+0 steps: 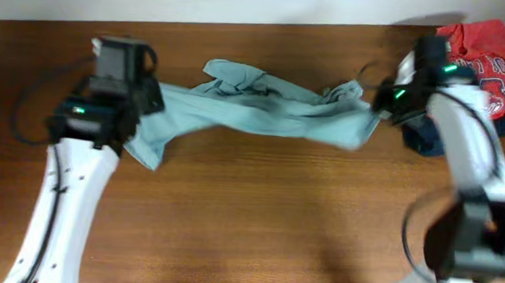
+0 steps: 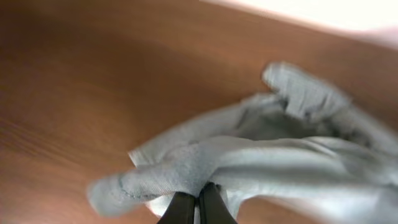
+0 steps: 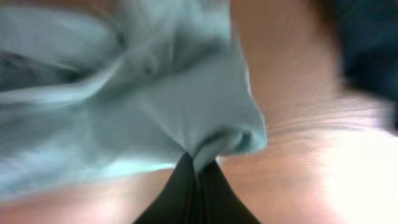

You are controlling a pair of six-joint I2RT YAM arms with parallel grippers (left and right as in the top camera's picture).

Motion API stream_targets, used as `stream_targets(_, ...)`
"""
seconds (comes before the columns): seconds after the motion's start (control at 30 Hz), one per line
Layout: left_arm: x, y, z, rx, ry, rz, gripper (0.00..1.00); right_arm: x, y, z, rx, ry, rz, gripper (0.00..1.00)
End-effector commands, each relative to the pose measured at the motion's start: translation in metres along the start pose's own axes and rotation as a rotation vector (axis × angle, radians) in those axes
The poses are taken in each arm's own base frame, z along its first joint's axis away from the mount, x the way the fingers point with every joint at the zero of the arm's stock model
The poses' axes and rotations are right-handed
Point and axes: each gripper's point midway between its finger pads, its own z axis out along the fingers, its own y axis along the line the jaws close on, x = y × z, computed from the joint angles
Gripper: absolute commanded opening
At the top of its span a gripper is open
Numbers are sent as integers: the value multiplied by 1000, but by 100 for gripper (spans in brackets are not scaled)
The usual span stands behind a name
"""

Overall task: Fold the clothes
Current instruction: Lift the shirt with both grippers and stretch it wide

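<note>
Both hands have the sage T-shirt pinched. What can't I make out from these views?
- Overhead: sleeves and collar of the sage T-shirt, lost in bunched folds.
- Overhead: navy garment, mostly behind the right arm.
- Overhead: red shirt, cut by the edge; lettering unreadable.
- Right wrist: how much cloth the right hand holds, blurred.

**Sage Against Brown**

The T-shirt [image 1: 263, 107] was plain pale grey-green throughout. The surface [image 1: 257, 220] was warm reddish-brown with fine darker grain. The red shirt [image 1: 481, 45] bore white lettering; the garment [image 1: 423, 138] was dark navy. The left pincer [image 2: 198, 190] and right pincer [image 3: 196, 168] were black, the arms [image 1: 63, 205] white with small green lights [image 1: 79, 110].
</note>
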Motion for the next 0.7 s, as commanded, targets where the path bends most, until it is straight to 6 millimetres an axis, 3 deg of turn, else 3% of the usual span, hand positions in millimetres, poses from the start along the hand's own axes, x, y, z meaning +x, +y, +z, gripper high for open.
stream_targets(0.0, -37, 19, -38, -40, -102, 10, 1, -31, 10, -99, -25, -233, -66, 4)
stream_targets(0.1, -57, 33, -61, -95, -160, -8, 1, -36, 9, -154, -19, -332, -87, 4)
stream_targets(0.3, -85, 37, -111, -77, -257, 0, 1, -21, 5, -231, -7, -437, -89, 4)
stream_targets(0.53, -88, 52, -177, -50, -346, -28, 1, 7, 6, -317, -12, -612, -84, 4)
stream_targets(0.67, -85, 59, -222, -1, -430, -51, 1, 26, 9, -354, -21, -704, -92, 4)
